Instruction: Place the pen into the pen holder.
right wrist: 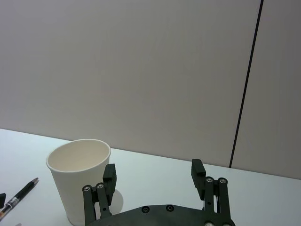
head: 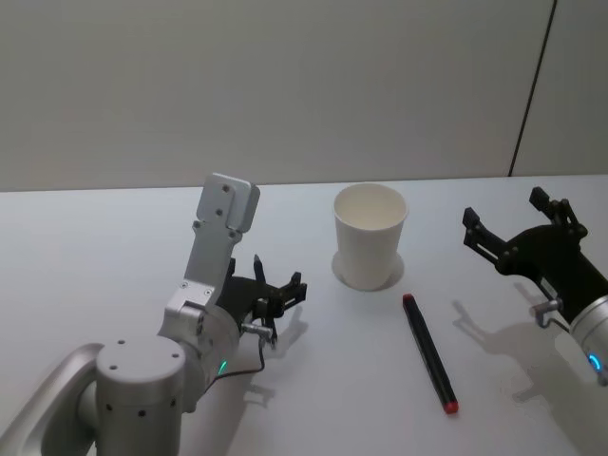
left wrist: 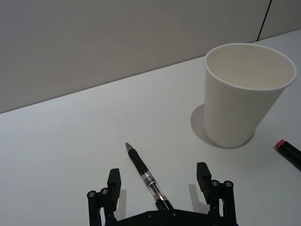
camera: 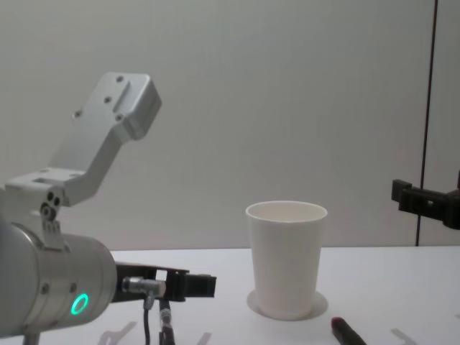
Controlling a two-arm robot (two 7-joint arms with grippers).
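Observation:
The pen (left wrist: 143,172), black with a clear barrel, lies on the white table with its tip pointing away from me. My left gripper (left wrist: 159,180) is open and low over it, one finger on each side and neither touching; the pen's tip (head: 256,260) sticks out past the left gripper (head: 266,282). The pen holder (head: 370,234), a white paper cup, stands upright to the right of it, also seen as the pen holder (left wrist: 244,94) and the pen holder (camera: 286,259). My right gripper (head: 518,237) hovers open to the right of the cup, holding nothing.
A black marker with red ends (head: 429,351) lies on the table in front of the cup, between the two arms; its red end (left wrist: 282,145) is close to the cup's base. A plain wall (head: 285,85) runs behind the table.

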